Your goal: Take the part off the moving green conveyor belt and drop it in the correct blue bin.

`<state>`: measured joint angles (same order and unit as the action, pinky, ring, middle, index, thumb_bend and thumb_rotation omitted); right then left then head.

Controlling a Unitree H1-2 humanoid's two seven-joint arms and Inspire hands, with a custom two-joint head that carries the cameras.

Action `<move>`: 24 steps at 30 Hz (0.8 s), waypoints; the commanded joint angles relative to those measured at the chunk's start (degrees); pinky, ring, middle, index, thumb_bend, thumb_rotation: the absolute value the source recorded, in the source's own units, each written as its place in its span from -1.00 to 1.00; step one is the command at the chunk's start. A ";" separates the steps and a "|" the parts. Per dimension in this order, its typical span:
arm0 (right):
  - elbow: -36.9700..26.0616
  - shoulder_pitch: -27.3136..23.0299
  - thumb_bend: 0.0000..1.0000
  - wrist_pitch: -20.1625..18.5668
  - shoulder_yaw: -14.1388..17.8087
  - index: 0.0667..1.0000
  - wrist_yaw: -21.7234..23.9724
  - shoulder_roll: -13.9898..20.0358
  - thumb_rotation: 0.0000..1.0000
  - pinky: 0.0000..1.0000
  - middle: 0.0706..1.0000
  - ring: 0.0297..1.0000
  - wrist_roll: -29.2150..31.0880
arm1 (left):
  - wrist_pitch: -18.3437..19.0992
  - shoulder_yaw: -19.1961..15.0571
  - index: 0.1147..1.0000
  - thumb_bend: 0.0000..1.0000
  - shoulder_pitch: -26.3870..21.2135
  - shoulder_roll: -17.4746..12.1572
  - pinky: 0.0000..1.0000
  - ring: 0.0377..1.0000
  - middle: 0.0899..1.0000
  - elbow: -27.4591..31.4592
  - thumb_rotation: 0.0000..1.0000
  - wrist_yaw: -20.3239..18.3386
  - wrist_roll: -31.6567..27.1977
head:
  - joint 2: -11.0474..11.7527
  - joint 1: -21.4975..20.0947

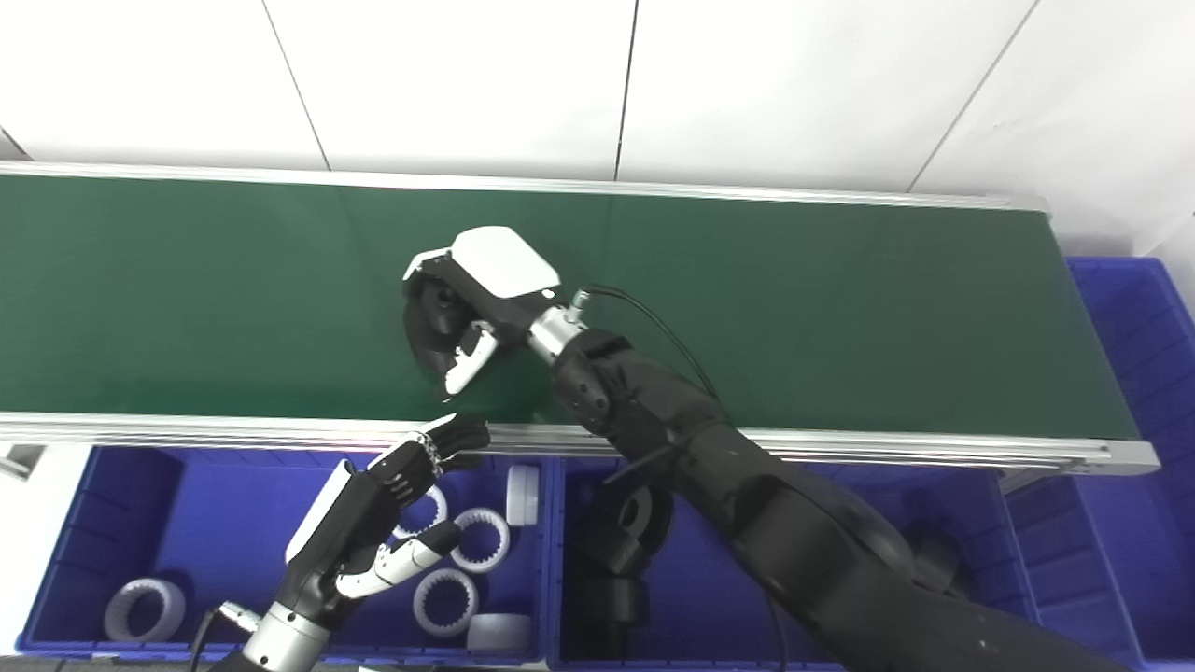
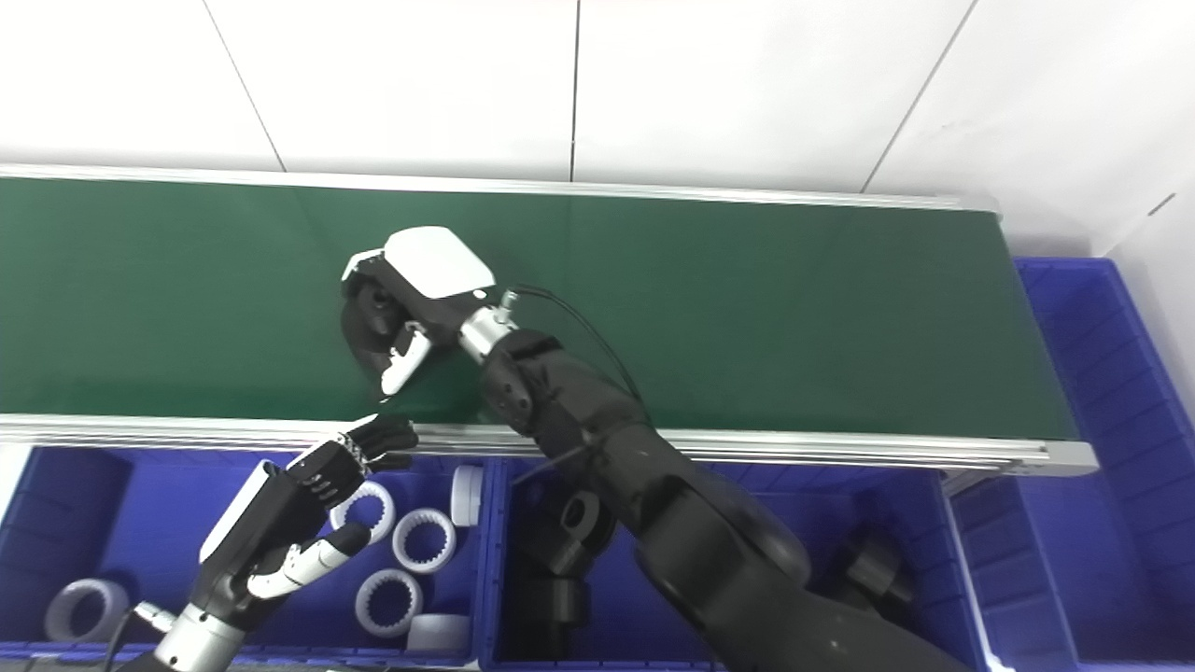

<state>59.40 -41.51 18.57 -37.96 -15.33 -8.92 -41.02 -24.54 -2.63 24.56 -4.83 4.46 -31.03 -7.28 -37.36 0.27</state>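
Black part (image 1: 431,338) sits on the green conveyor belt (image 1: 840,308) inside the right hand (image 1: 471,303), whose fingers (image 1: 471,359) are curled around it, while the left hand (image 1: 373,523) hovers fingers spread and empty over the left blue bin (image 1: 215,523) holding white rings (image 1: 446,600).

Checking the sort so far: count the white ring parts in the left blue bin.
6 white rings in the left blue bin: one at far left, three near the left hand at, one upright by the divider, one at the front. More may be hidden.
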 commanded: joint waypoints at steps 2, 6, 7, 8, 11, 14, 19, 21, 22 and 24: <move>-5.08 0.85 0.03 1.57 0.98 -0.06 1.18 1.64 -1.00 -0.31 -0.07 -0.18 0.87 | -2.38 0.08 0.62 0.01 -0.88 0.22 0.57 0.66 0.67 0.33 0.10 0.34 0.04 | 0.20 -0.14; -11.43 2.66 0.04 1.07 2.51 -0.07 2.46 3.88 -1.00 -0.26 -0.08 -0.17 1.64 | -2.37 0.10 0.62 0.01 -1.57 0.20 0.57 0.66 0.67 -0.24 0.11 0.39 0.30 | 0.50 -0.70; -15.06 3.75 0.04 0.31 3.40 -0.07 3.87 4.77 -1.00 -0.24 -0.08 -0.17 2.41 | -2.37 0.15 0.62 0.01 -1.75 0.19 0.57 0.66 0.67 -0.44 0.12 0.28 0.20 | 0.72 -1.02; -17.71 4.57 0.04 -0.30 4.08 -0.09 5.00 5.37 -1.00 -0.24 -0.06 -0.16 2.94 | -2.36 0.19 0.62 0.01 -1.88 0.19 0.58 0.66 0.67 -0.58 0.11 0.19 0.11 | 0.72 -1.02; -25.62 7.30 0.04 -1.99 5.99 -0.10 7.93 6.90 -1.00 -0.25 -0.05 -0.16 3.93 | -2.35 0.51 0.62 0.00 -2.15 0.20 0.58 0.66 0.67 -0.80 0.09 0.26 0.11 | 0.98 -1.28; -33.13 10.30 0.03 -3.64 7.68 -0.08 10.75 8.24 -1.00 -0.29 -0.05 -0.17 5.10 | -2.36 0.73 0.62 0.00 -2.41 0.22 0.58 0.67 0.67 -1.09 0.09 0.16 -0.04 | 1.11 -1.47; -42.88 14.92 0.03 -6.29 9.98 -0.09 14.43 10.35 -1.00 -0.25 -0.04 -0.17 5.77 | -2.35 0.73 0.62 -0.01 -2.90 0.48 0.58 0.67 0.67 -1.92 0.08 -0.13 0.05 | 1.68 -1.81; -46.52 17.34 0.03 -7.11 11.13 -0.09 15.85 11.28 -1.00 -0.29 -0.04 -0.18 6.54 | -2.37 0.82 0.62 -0.01 -2.97 0.55 0.58 0.67 0.67 -2.16 0.08 -0.21 -0.06 | 1.89 -1.82; -48.39 18.63 0.03 -7.74 11.67 -0.09 16.62 11.82 -1.00 -0.30 -0.04 -0.18 6.99 | -2.37 0.82 0.62 -0.01 -3.03 0.59 0.59 0.67 0.67 -2.31 0.08 -0.34 -0.22 | 1.89 -1.82; -51.88 21.35 0.03 -8.84 12.62 -0.09 17.85 12.98 -1.00 -0.30 -0.03 -0.19 7.29 | -2.36 0.71 0.62 -0.01 -3.12 0.61 0.58 0.66 0.67 -2.57 0.08 -0.29 -0.07 | 2.23 -2.12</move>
<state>10.85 -20.18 10.78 -26.31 1.99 3.80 -34.69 -24.54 -1.89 21.51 -4.45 1.09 -31.29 -7.15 -35.16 -1.93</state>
